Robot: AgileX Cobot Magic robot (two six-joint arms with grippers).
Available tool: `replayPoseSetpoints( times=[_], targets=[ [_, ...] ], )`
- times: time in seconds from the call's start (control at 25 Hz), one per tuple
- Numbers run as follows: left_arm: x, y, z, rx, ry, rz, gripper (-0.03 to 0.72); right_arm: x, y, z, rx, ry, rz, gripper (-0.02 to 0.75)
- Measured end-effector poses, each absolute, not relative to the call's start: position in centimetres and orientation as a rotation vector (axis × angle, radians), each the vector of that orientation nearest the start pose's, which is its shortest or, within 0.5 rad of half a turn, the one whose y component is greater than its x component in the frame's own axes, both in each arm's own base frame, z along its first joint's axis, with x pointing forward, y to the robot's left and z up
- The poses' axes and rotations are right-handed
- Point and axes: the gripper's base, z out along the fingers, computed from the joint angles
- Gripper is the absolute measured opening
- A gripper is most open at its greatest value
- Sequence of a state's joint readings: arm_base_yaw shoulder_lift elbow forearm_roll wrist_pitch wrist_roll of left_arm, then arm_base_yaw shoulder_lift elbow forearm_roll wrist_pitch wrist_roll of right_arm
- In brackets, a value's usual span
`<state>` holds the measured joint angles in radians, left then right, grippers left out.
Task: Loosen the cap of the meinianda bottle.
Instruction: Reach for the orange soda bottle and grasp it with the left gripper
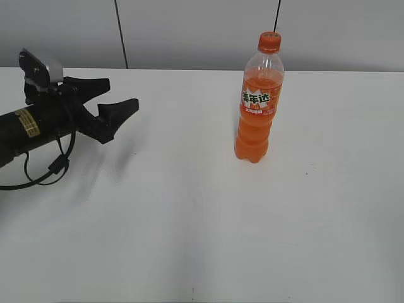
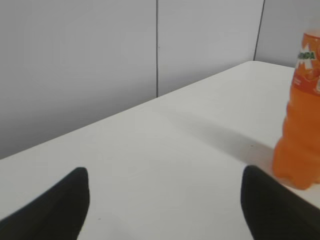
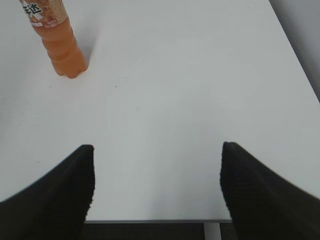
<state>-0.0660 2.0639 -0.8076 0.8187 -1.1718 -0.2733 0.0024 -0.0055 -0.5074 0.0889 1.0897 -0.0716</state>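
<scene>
The meinianda bottle point(image 1: 257, 104) stands upright right of the table's middle, full of orange drink, its orange cap point(image 1: 269, 42) on top. My left gripper point(image 1: 117, 96) hovers open and empty above the table's left side, well left of the bottle, which shows at the right edge of the left wrist view as the bottle point(image 2: 299, 125). In that view the left gripper point(image 2: 165, 175) has bare table between its fingers. My right gripper point(image 3: 157, 150) is open and empty over the table's near edge, with the bottle point(image 3: 57, 40) far up left. The right arm is out of the exterior view.
The white table point(image 1: 189, 221) holds only the bottle. A grey panelled wall point(image 1: 189, 31) runs behind it. The table's front edge point(image 3: 160, 220) lies just under my right gripper, and its right edge point(image 3: 295, 55) runs up the right wrist view.
</scene>
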Motion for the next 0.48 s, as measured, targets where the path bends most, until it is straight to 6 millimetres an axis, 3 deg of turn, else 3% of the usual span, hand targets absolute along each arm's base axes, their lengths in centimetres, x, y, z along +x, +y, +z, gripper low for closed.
replayPoseSetpoints(
  times=[0.48],
  targets=[
    [32.9, -15.3, 8.8, 0.820, 1.577, -0.781, 0.591, -0.8, 0.7, 27.7, -0.083, 2.056, 0.064, 0.585]
  ],
)
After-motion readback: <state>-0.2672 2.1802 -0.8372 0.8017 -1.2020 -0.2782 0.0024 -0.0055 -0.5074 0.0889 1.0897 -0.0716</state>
